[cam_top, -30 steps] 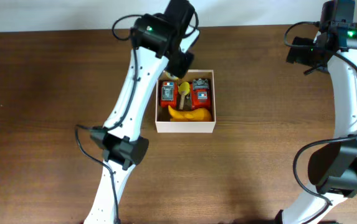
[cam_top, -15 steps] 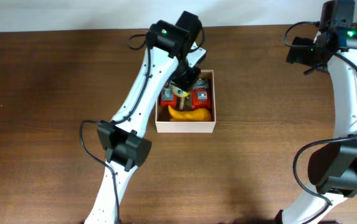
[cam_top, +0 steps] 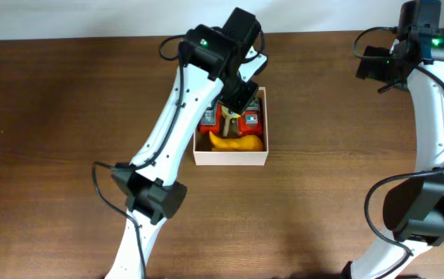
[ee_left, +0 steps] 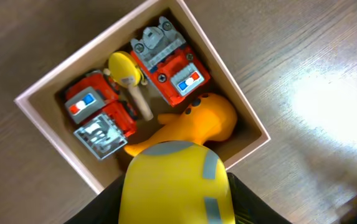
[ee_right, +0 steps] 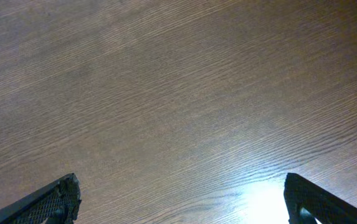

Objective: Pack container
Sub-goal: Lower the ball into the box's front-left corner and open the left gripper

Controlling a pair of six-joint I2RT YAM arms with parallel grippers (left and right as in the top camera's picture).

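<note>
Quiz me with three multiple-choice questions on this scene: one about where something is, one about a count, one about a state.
1. Where is the orange toy?
A. on the bare wood
B. inside the container
C. under the box

2. How many red fire trucks are packed?
A. one
B. two
C. four

3. How does the right gripper stand?
A. open and empty
B. shut on a truck
C. shut on a wall of the box

Answers:
1 B: the toy lies within the container's walls.
2 B: one truck sits on each side of the yellow-headed stick.
3 A: its fingers are wide apart over the table.
</note>
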